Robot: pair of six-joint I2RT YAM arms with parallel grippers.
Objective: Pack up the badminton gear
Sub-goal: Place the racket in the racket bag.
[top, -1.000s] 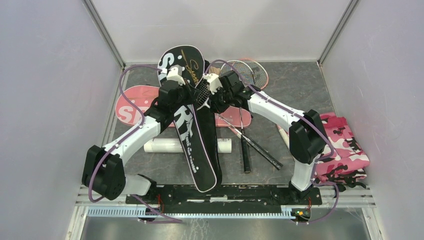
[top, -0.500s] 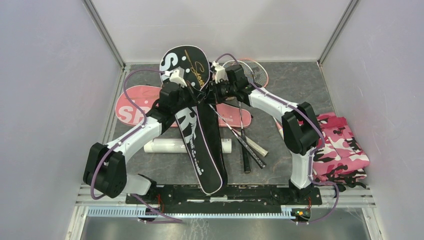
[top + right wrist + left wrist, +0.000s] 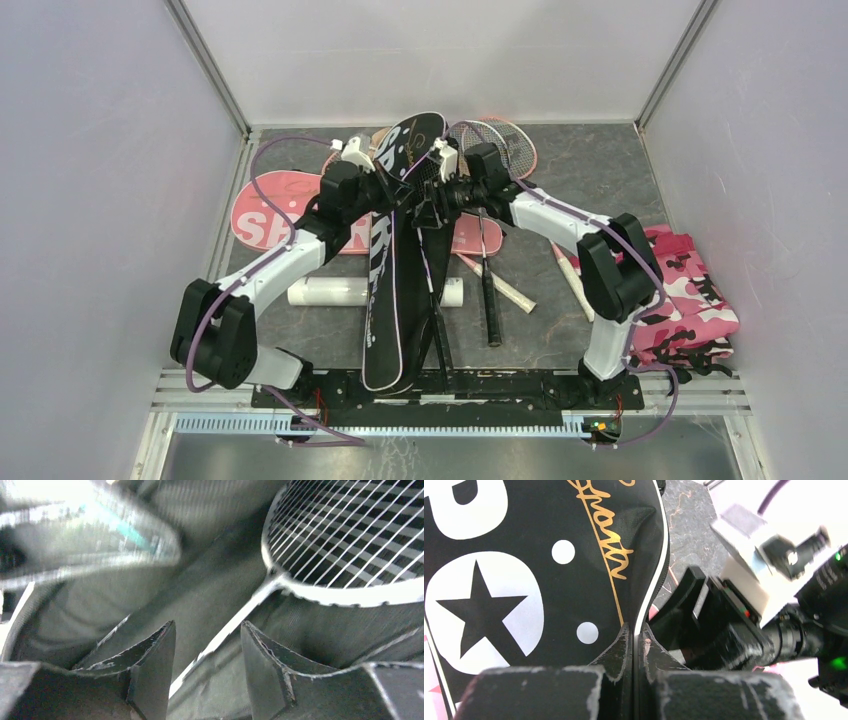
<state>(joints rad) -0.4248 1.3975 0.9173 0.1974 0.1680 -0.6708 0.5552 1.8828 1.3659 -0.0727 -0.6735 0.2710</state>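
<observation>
The black cover (image 3: 385, 300) printed with white letters is held by its side rim and reaches down to the arm bases. My left gripper (image 3: 383, 172) is shut on its white-piped rim (image 3: 640, 620), and the star print (image 3: 479, 605) fills the left wrist view. My right gripper (image 3: 432, 180) stands open just right of it. A racket (image 3: 350, 540) lies against grey fabric, its shaft (image 3: 235, 625) running untouched between the parted fingers. That shaft (image 3: 432, 300) runs down along the cover. A pink cover (image 3: 270, 215) and a white tube (image 3: 330, 292) lie on the table.
Two more rackets (image 3: 505, 140) lie at the back, their handles (image 3: 490, 300) reaching the middle of the table. A folded pink camouflage cloth (image 3: 690, 290) sits at the right edge. White walls close in the table on three sides.
My right gripper has opened and let go of the racket, whose shaft now lies along the black cover. The cover has turned a little and its lower end has shifted left.
</observation>
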